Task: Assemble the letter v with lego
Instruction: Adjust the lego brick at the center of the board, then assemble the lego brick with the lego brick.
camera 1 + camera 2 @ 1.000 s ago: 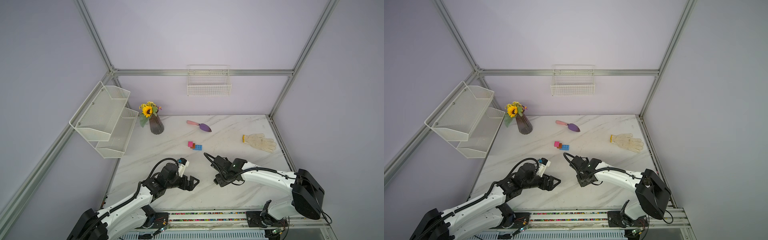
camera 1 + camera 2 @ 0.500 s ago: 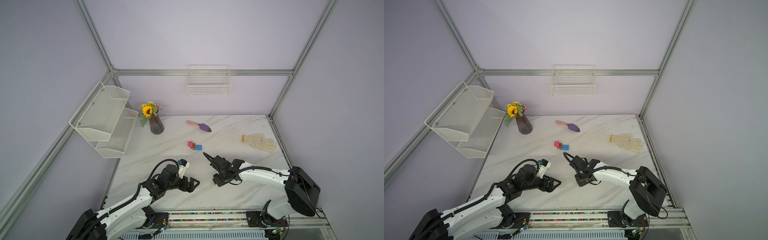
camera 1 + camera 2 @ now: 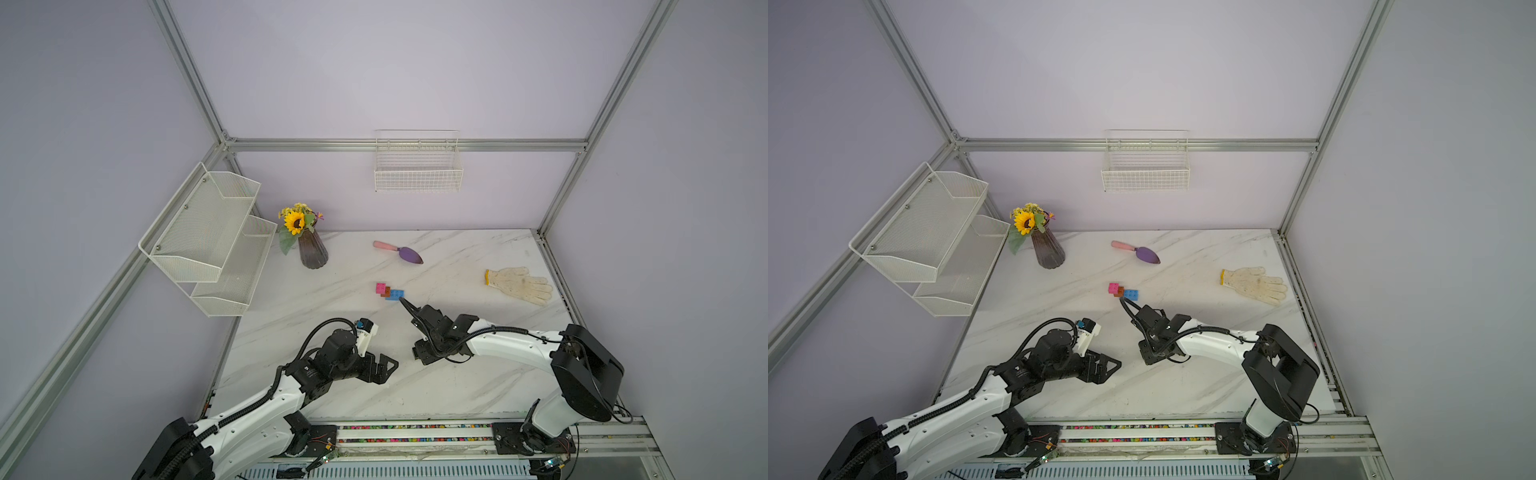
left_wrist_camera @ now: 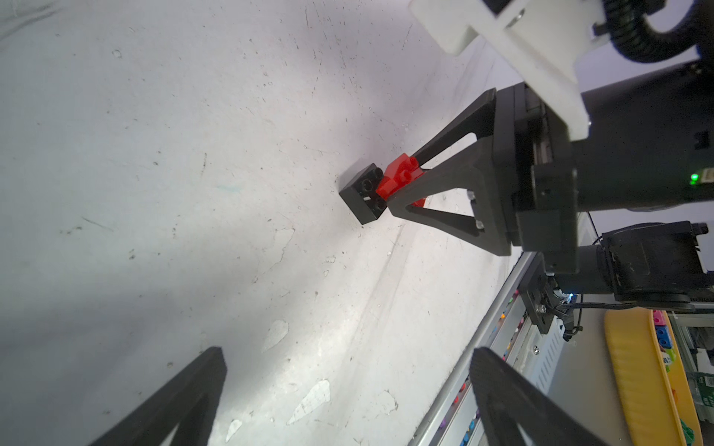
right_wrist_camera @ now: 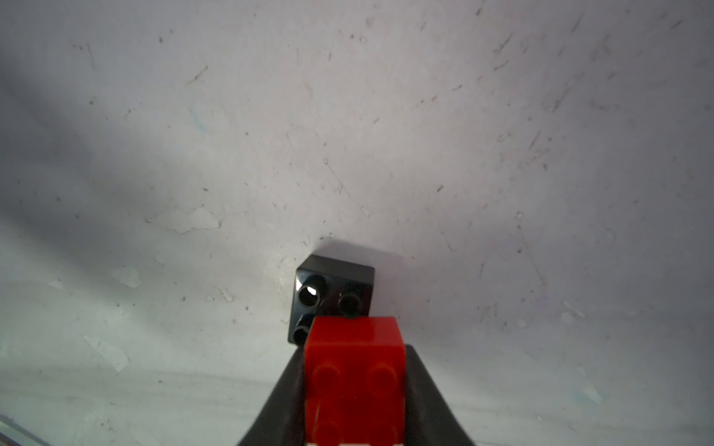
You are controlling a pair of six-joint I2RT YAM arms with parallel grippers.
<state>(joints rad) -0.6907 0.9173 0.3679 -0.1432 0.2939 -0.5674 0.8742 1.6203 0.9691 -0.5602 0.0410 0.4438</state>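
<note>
your right gripper (image 4: 402,181) is clamped tight on a red brick (image 5: 354,370), holding it over one corner of a black brick (image 5: 334,287) that lies flat on the white table (image 3: 332,291), studs up, near the front edge. your left gripper (image 3: 386,368) sits just beside them, fingers spread wide and holding nothing. further back, mid-table, a pink brick (image 3: 380,287), an orange-brown brick (image 3: 387,292) and a blue brick (image 3: 397,294) are joined in a short stepped row, well apart from both grippers.

Soft even light; near red brick (image 5: 353,378) seems blurred; glare spots black brick (image 5: 334,287).
</note>
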